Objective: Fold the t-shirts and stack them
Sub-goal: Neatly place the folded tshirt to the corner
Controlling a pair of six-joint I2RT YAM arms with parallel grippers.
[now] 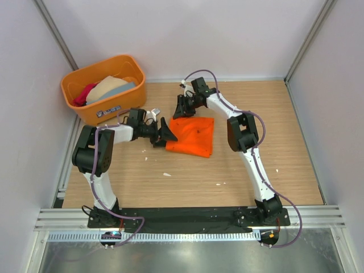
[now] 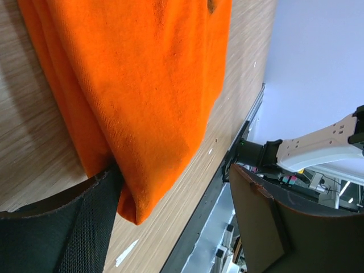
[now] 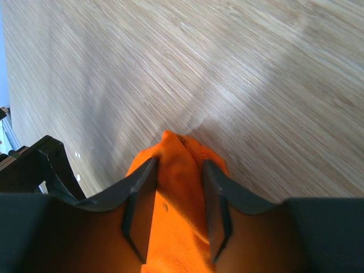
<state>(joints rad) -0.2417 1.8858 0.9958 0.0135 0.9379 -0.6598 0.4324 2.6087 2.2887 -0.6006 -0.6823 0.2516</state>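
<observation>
from here i see a pale wood-grain tabletop (image 1: pixel 187 176) boxed in by plain lilac-white walls (image 1: pixel 187 34) at the back and on both sides, with grey metal posts (image 1: pixel 54 28) running up the far corners. a black plate (image 1: pixel 187 215) carries both arm bases at the near edge, set on an aluminium rail (image 1: pixel 51 219), and bare sheet metal (image 1: pixel 187 259) lies nearer to me. a few white specks (image 1: pixel 166 174) dot the wood. the orange shirt (image 1: pixel 192 136) lies folded near the middle of the tabletop, a little towards the back. the left jaws stand wide at its left edge, one finger (image 2: pixel 68 227) touching the corner of the cloth and the other well apart from it. the right jaws are narrow and pinch a ridge of the shirt at its far left corner, cloth filling the gap between the fingers (image 3: pixel 139 199). in the far left corner, by the left wall, sits an orange tub (image 1: pixel 114 111) holding a pink shirt (image 1: pixel 85 92), a beige shirt (image 1: pixel 108 85) and a grey-blue shirt (image 1: pixel 124 88) in a loose heap.
</observation>
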